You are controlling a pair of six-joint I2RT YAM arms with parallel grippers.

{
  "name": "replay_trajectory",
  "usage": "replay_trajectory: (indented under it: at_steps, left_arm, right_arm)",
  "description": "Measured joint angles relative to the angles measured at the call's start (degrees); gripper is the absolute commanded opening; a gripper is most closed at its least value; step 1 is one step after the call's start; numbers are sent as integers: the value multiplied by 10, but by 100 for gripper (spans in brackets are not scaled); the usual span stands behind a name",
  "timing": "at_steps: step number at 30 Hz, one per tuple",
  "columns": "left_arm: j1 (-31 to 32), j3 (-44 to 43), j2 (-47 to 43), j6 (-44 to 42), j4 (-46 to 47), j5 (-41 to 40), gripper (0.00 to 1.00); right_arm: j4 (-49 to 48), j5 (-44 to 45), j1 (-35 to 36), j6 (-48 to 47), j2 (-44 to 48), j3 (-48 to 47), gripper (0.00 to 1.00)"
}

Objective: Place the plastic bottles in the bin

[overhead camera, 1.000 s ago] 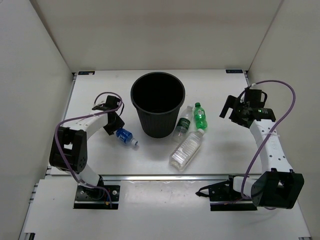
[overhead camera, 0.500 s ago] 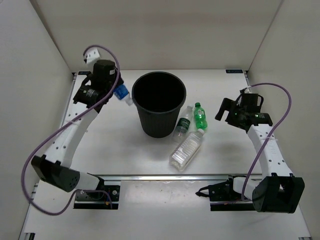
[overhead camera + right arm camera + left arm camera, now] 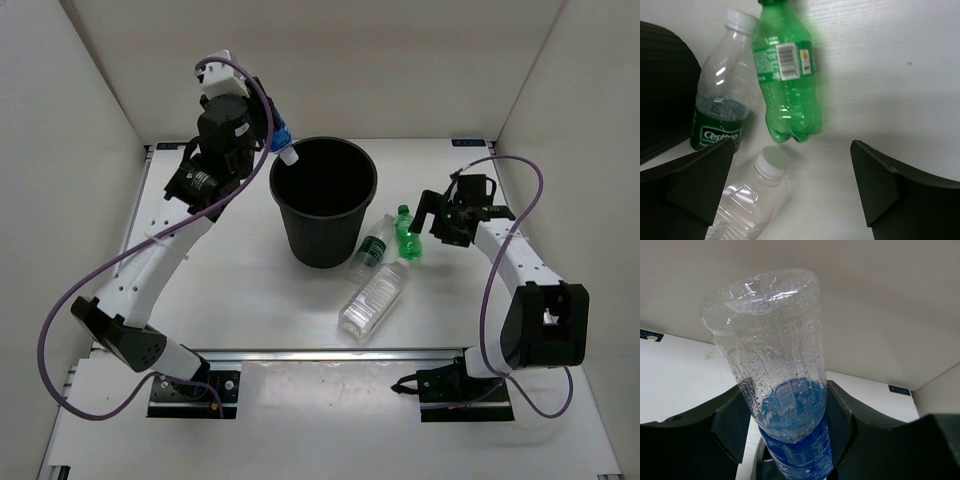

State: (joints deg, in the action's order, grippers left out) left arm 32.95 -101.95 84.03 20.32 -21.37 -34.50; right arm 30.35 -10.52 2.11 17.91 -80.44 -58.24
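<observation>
My left gripper (image 3: 268,128) is shut on the blue-label bottle (image 3: 281,141) and holds it above the left rim of the black bin (image 3: 322,215), cap pointing down. In the left wrist view the bottle (image 3: 782,405) sits clamped between both fingers. My right gripper (image 3: 432,222) is open, just right of the green bottle (image 3: 405,232). In the right wrist view the green bottle (image 3: 786,87), the dark-green-label bottle (image 3: 722,112) and the ribbed clear bottle (image 3: 752,200) lie on the table ahead of my open gripper (image 3: 790,192).
The dark-green-label bottle (image 3: 370,250) leans against the bin's right side. The ribbed clear bottle (image 3: 373,298) lies in front of them. White walls enclose the table (image 3: 215,300) on three sides.
My left arm lifted the blue-label bottle from the table up to the bin's left rim. My right gripper moved left toward the green bottle.
</observation>
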Motion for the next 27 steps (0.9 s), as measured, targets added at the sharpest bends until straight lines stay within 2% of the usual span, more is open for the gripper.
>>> replay_trajectory:
  at_steps: [4, 7, 10, 13, 14, 15, 19, 24, 27]
  left_arm:
    - [1, 3, 17, -10, 7, 13, 46]
    - [8, 3, 27, -20, 11, 31, 42]
    - [16, 3, 44, -31, 23, 48, 49]
    - [30, 1, 75, -48, 25, 49, 65]
    - [35, 0, 87, -51, 23, 48, 87]
    - [37, 0, 98, -56, 19, 49, 99]
    - [39, 3, 129, -55, -4, 64, 99]
    - [43, -5, 112, -63, -26, 74, 98]
    - [35, -30, 90, -52, -47, 111, 99]
  right_arm:
    - [-22, 0, 3, 0, -9, -11, 100]
    - [-35, -5, 5, -1, -7, -12, 99]
    - [-39, -7, 6, -2, -14, -16, 99]
    - [-43, -6, 12, -5, -37, -28, 99]
    - [-43, -5, 12, -6, -48, -33, 100]
    - [-43, -4, 13, -5, -61, -38, 99]
    - [-38, 14, 16, -8, -123, -60, 99]
    - [-39, 23, 21, -16, -183, -84, 99]
    - [-39, 35, 26, -16, -203, -91, 93]
